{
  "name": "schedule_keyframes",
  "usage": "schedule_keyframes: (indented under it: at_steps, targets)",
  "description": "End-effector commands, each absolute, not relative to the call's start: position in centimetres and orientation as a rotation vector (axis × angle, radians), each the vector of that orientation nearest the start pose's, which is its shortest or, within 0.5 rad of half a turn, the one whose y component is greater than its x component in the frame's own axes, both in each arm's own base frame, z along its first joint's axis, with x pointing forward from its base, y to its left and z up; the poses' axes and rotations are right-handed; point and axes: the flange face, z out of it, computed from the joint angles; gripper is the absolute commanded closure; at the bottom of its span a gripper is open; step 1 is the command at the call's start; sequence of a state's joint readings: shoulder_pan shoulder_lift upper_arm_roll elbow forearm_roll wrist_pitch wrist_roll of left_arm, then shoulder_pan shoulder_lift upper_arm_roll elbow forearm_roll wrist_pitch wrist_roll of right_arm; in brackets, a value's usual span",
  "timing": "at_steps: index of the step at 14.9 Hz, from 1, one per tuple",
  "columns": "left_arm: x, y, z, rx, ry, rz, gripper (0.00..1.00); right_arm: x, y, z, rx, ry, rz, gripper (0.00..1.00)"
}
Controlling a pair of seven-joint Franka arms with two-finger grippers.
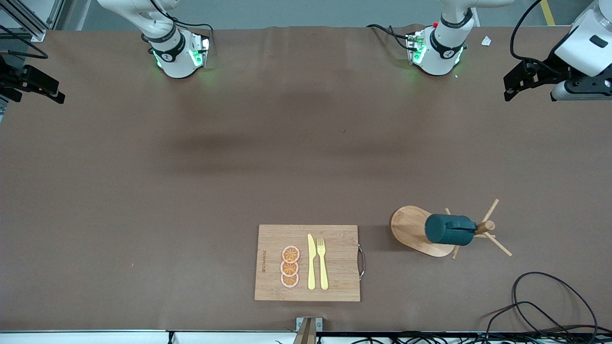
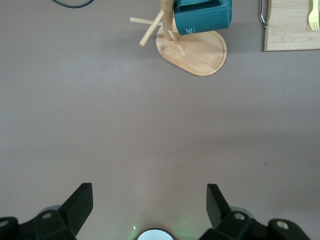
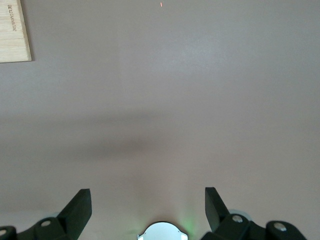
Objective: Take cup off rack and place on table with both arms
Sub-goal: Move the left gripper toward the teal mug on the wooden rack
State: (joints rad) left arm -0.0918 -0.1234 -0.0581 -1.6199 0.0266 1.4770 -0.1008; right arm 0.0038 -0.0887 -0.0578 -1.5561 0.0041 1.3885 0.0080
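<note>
Cup point(image 1: 450, 229) hangs on the rack point(image 1: 414, 229), mouth end turned toward the post, body lying roughly level with its long axis running along the desk point(image 1: 191, 167) lengthwise, closed end pointing toward the right arm's end. Rack stands toward the left arm's end of the desk, near the front camera's edge; oval base flat, thin pegs splayed out from the post. Beside it, toward the right arm's end, a bamboo cutting board point(image 1: 340, 267) carries a yellow knife point(image 1: 311, 262), a yellow fork point(image 1: 322, 263) and three orange slices point(image 1: 289, 267). Left pincer point(image 2: 150, 200): fingers spread wide, nothing between them, held high above bare desk close to its own base; in its wrist view the rack and cup sit straight ahead, well apart from the fingertips. Right pincer point(image 3: 147, 200): likewise spread and empty, over bare desk, only a corner of the board showing ahead of it; cup not in its view. Judgement: left arm is the nearer to the cup, with a straight reach forward. Cup not yet touched; task at its start.
</note>
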Motion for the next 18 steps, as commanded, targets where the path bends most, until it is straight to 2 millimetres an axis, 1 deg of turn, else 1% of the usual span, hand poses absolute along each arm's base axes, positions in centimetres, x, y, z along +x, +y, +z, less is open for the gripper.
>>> schedule_keyframes:
  at_steps: [1,3,4,6,8,13,15,17,18]
  targets:
    - [49.7,-7.5,66.5,-3.128,0.083,0.022,0.00,49.9,-2.6,66.5,-3.125,0.089,0.120,0.00]
    - [49.8,-7.3,66.6,-3.133,0.076,0.016,0.00,49.9,-2.5,66.5,-3.125,0.087,0.120,0.00]
    - [50.1,-7.0,67.0,-3.134,0.072,0.002,0.00,49.8,-2.6,66.6,-3.125,0.089,0.118,0.00]
    - [51.2,-6.8,66.8,-3.138,0.072,0.004,0.00,49.9,-2.6,66.5,-3.125,0.089,0.120,0.00]
    - [51.9,-6.9,65.4,-3.135,0.072,0.047,0.00,49.9,-2.5,66.5,-3.125,0.087,0.120,0.00]
    - [53.5,-6.8,63.2,-3.134,-0.018,0.108,0.00,49.9,-2.6,66.5,-3.125,0.089,0.120,0.00]
    - [53.7,-7.1,63.4,-3.151,-0.216,0.097,0.00,49.8,-2.6,66.5,-3.125,0.087,0.120,0.00]
    - [54.9,-6.8,62.9,-3.159,-0.380,0.046,0.00,49.8,-2.6,66.6,-3.125,0.087,0.118,0.00]
    - [55.5,-6.3,62.6,-3.173,-0.516,0.022,0.00,49.8,-2.6,66.5,-3.125,0.087,0.120,0.00]
